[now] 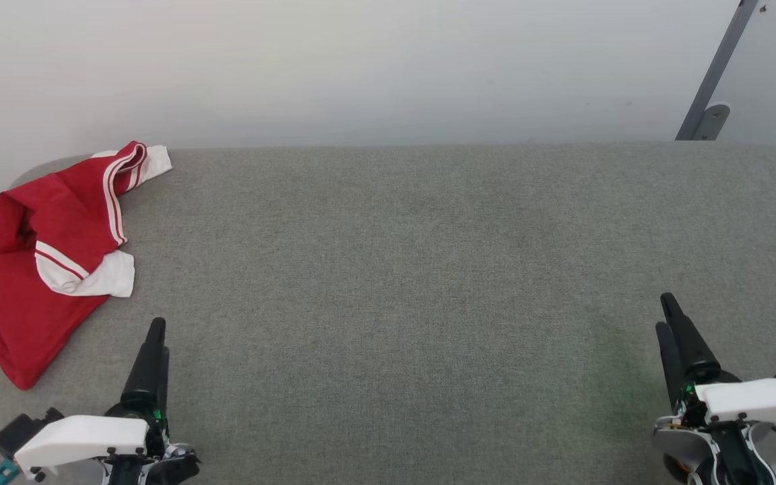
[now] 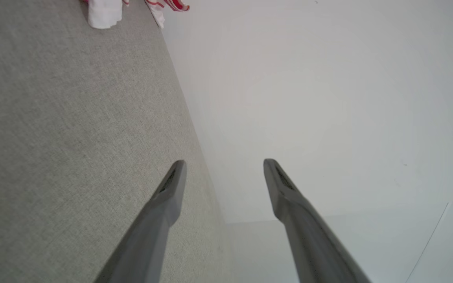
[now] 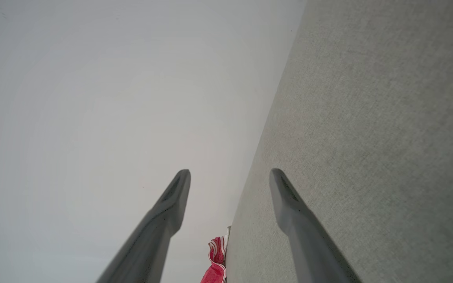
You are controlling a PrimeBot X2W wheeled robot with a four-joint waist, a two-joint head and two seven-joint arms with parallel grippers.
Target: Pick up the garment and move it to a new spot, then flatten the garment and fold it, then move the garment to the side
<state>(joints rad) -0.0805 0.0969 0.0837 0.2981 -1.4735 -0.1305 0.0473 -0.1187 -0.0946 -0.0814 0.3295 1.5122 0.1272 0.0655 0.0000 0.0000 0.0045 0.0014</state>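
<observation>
Garment [image 1: 17, 283], the crumpled soft red fabric shirt with white sleeve ends, lies bunched at the grey cloth table's [image 1: 388, 269] far left edge. Your left gripper [image 2: 222, 165] and right gripper [image 3: 230, 175] hover spread wide, empty, since pickup hasn't begun.

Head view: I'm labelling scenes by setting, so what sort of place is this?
Probably a lab folding station: a grey fabric-covered table against a bare white wall, with one crumpled red garment.
</observation>
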